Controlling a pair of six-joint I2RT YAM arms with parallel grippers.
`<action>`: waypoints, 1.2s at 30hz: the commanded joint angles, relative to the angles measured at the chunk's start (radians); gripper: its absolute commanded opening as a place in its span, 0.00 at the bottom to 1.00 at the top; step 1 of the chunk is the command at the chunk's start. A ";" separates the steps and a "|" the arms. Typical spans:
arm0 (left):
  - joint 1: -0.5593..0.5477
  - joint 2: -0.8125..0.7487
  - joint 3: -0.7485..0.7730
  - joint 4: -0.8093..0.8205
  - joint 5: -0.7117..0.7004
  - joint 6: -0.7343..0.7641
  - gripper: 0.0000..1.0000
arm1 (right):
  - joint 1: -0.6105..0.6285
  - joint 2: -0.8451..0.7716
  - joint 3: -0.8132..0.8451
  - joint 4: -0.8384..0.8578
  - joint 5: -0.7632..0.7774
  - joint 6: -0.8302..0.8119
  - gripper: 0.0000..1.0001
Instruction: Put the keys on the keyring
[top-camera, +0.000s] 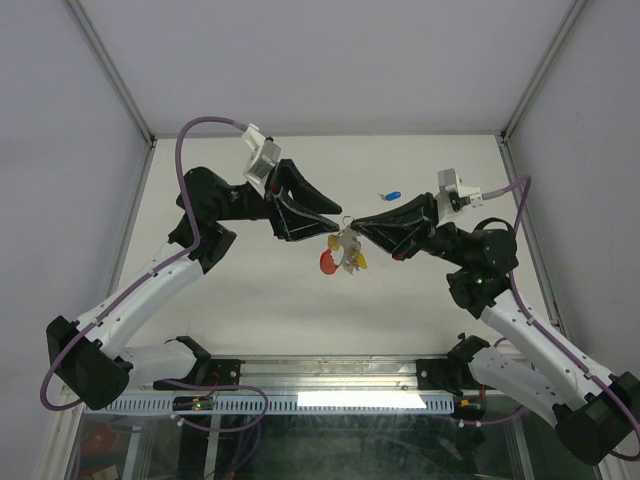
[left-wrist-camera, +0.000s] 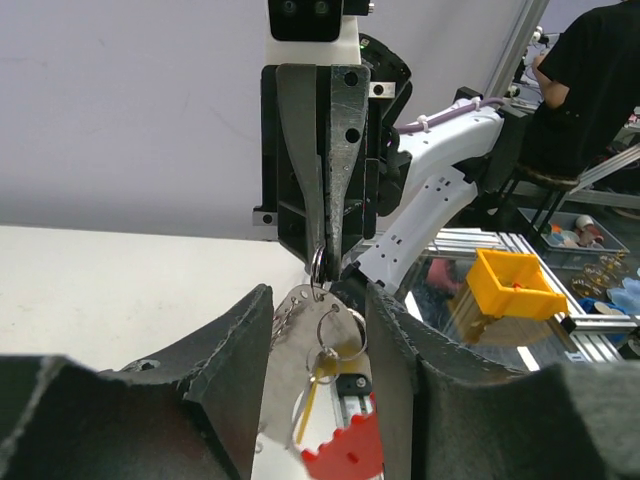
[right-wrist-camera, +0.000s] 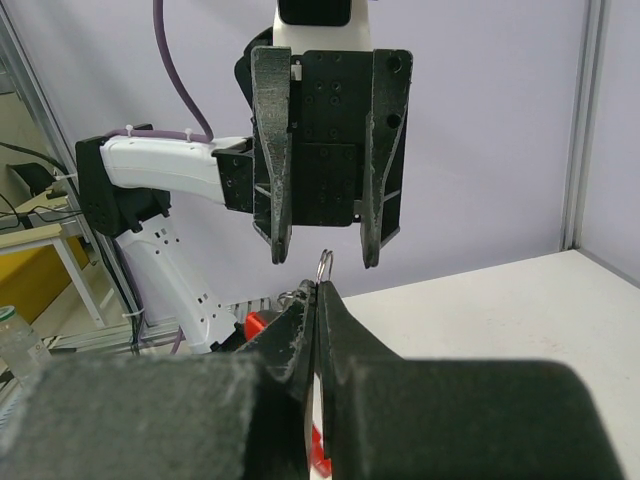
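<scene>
The right gripper (right-wrist-camera: 318, 292) has its fingers clenched on the keyring (right-wrist-camera: 322, 264), and only the top of the loop shows above them. The left gripper (top-camera: 336, 222) faces it with fingers released, one on each side of the hanging bunch. I cannot tell whether they touch it. The red key (top-camera: 327, 263) and the yellow key (top-camera: 359, 262) hang above the middle of the worktop (top-camera: 250, 300), well apart from its edges. The blue key (top-camera: 390, 194) lies alone farther back. In the left wrist view the red key is cut off at the bottom.
</scene>
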 joint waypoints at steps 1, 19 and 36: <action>-0.025 0.008 0.042 0.041 -0.007 -0.016 0.39 | -0.002 -0.002 0.040 0.083 -0.007 0.016 0.00; -0.077 0.032 0.045 0.033 -0.018 0.000 0.00 | -0.001 0.007 0.040 0.077 -0.009 0.010 0.00; -0.077 0.037 0.282 -0.783 -0.312 0.539 0.00 | -0.001 -0.169 0.084 -0.404 0.062 -0.196 0.30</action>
